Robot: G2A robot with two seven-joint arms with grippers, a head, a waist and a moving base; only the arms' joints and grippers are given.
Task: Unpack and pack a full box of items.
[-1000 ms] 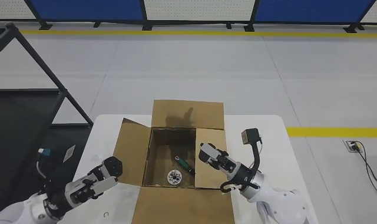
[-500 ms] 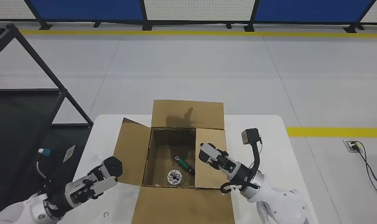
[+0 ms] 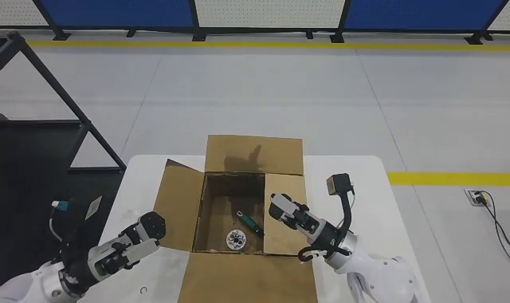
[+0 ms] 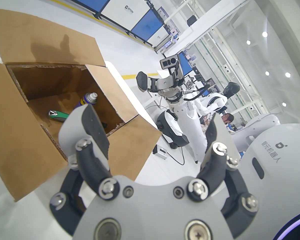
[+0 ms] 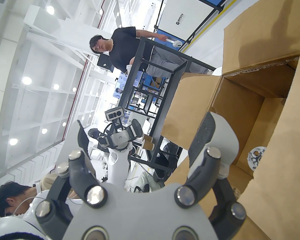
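The right hand (image 3: 279,206) hangs wide and empty over the right flap (image 3: 285,241), at the edge of the opening. To unpack well, it should probably clear that flap, drop straight in and close on the green-handled tool (image 3: 252,223) just beyond its fingertips. The box (image 3: 253,153) is brown cardboard, flaps splayed, on the white counter (image 3: 351,175). A round white part (image 3: 236,238) and a spray can (image 4: 86,99) lie inside. The left hand (image 3: 150,226), also wide, sits beyond the box's opposite side.

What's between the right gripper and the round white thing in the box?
The top view shows a green-handled tool on the box floor between the right gripper and white disc.
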